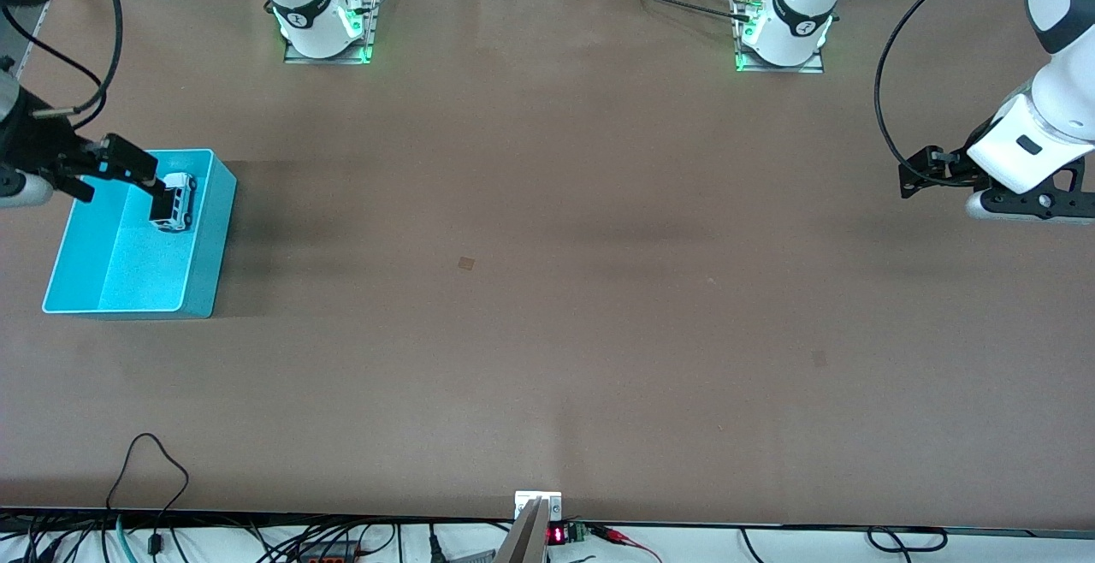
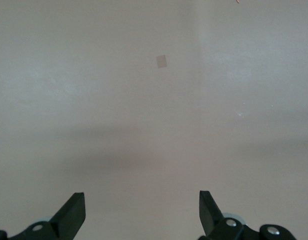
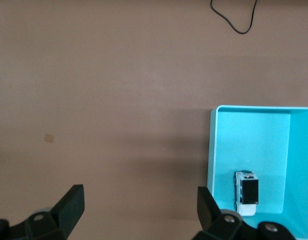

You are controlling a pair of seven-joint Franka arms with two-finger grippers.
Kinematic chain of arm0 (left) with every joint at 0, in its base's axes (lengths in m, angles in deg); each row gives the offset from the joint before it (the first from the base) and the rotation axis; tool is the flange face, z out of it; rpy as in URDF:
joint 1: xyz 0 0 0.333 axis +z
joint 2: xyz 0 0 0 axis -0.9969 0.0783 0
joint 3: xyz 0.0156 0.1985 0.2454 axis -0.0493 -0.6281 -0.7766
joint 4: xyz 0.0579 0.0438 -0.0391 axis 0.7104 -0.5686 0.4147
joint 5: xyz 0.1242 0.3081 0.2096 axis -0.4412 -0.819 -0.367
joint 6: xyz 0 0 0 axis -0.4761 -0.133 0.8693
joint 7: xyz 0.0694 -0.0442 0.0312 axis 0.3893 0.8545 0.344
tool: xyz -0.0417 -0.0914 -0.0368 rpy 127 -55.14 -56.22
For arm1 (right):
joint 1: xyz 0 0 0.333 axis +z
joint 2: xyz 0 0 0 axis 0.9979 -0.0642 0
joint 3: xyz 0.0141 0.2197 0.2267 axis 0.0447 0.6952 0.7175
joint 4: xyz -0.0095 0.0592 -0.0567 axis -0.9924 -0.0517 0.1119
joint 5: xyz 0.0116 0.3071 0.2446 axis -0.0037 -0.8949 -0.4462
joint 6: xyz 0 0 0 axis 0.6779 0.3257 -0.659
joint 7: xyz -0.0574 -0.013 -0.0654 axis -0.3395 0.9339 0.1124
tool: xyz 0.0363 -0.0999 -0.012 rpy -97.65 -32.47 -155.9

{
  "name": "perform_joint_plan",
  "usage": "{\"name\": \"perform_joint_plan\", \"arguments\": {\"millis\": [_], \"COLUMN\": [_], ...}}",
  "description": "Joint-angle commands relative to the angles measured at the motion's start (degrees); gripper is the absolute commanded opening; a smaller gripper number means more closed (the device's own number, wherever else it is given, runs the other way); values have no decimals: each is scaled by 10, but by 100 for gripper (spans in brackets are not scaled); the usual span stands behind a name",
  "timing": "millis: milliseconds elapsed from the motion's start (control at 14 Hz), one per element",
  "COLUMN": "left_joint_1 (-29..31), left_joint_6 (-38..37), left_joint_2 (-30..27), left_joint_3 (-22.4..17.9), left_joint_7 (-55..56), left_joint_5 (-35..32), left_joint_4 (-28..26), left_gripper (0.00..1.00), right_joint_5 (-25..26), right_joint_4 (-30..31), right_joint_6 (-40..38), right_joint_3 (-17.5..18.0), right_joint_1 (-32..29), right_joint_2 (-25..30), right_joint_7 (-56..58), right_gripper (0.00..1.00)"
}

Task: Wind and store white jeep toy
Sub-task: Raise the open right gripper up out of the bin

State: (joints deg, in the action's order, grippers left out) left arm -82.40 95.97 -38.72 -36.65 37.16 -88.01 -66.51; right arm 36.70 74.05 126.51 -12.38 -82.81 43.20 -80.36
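The jeep point(image 1: 174, 201) sits inside the turquoise bin point(image 1: 205, 281), on the bin floor close to the wall on the side toward my bases; it rests on its wheels with the black roof panel up, as my right wrist view confirms point(image 3: 247, 193). The bin point(image 3: 213, 150) stands on the brown tabletop point(image 1: 547, 289) at the right arm's end. My right gripper point(image 1: 141, 171) hangs over the bin's upper edge, just beside the jeep; its fingers point(image 3: 71, 202) are spread wide and hold nothing, and the toy lies free of them in the right wrist view. In the front view one fingertip overlaps the jeep, and I cannot tell from that view whether it touches. My left gripper point(image 1: 908, 178) waits over bare tabletop at the left arm's end, well apart from the bin and the jeep. Its fingers point(image 2: 74, 212) are likewise parted and empty, with only the tabletop point(image 2: 154, 125) showing between them. A small tan square patch point(image 1: 465, 263) lies on the tabletop about midway between the two arms, nearer to the front camera than either base; it also appears in the left wrist view point(image 2: 161, 61) and the right wrist view point(image 3: 49, 138). A black cable point(image 1: 158, 469) loops onto the tabletop edge nearest the front camera.
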Motion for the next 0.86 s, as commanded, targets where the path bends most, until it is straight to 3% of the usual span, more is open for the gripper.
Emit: {"name": "perform_joint_plan", "arguments": {"millis": [0,429,786], "left_joint_1": [-2,-2,0], "left_joint_6": [-19,-23,-33], "left_joint_2": [7,8,22], "left_joint_3": [2,12,12], "left_joint_7": [-11,-11,-10], "left_joint_5": [6,5,4], "left_joint_4": [21,26,49], "left_gripper": [100,100,100], "right_joint_5": [5,52,42], "right_joint_4": [10,15,10], "right_joint_6": [-28,-22,-29], "right_joint_3": [21,21,22], "right_joint_1": [-14,-10,-5], "right_joint_2": [31,31,28], "right_joint_7": [-53,-30,-39], "right_gripper": [100,100,100]}}
